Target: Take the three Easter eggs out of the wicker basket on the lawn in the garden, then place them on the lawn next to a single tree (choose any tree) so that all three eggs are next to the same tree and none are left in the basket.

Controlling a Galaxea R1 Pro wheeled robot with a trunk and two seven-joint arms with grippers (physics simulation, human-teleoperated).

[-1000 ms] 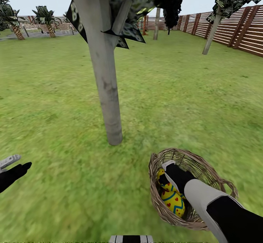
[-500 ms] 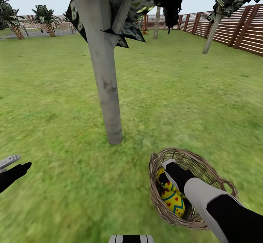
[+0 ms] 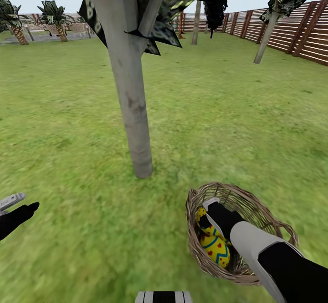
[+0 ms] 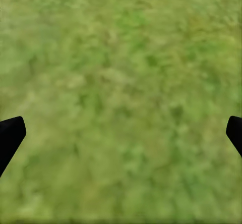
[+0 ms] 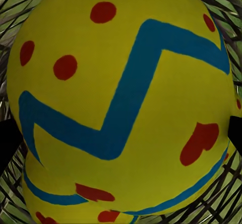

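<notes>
The wicker basket (image 3: 262, 212) stands on the lawn (image 3: 68, 134), just right of and nearer than a pale grey tree (image 3: 136, 125). Two yellow Easter eggs with blue zigzags show inside it, one large (image 3: 215, 249), one behind (image 3: 200, 214). My right gripper (image 3: 206, 228) reaches down into the basket. In the right wrist view an egg (image 5: 121, 103) sits close between its black fingertips (image 5: 7, 143), which stand wide apart; the gripper is open. My left gripper (image 3: 13, 206) hovers over bare grass at the left, open, fingertips (image 4: 10, 135) spread with nothing between them.
A brown slat fence (image 3: 310, 43) runs along the right. More pale-trunked trees stand at the back right (image 3: 266, 34) and back centre (image 3: 197, 25), palms far left (image 3: 54, 18). Open grass lies all around the near tree's base.
The head view has tilted slightly, shifting the whole picture a little. Neither arm nor the eggs have visibly moved relative to the basket.
</notes>
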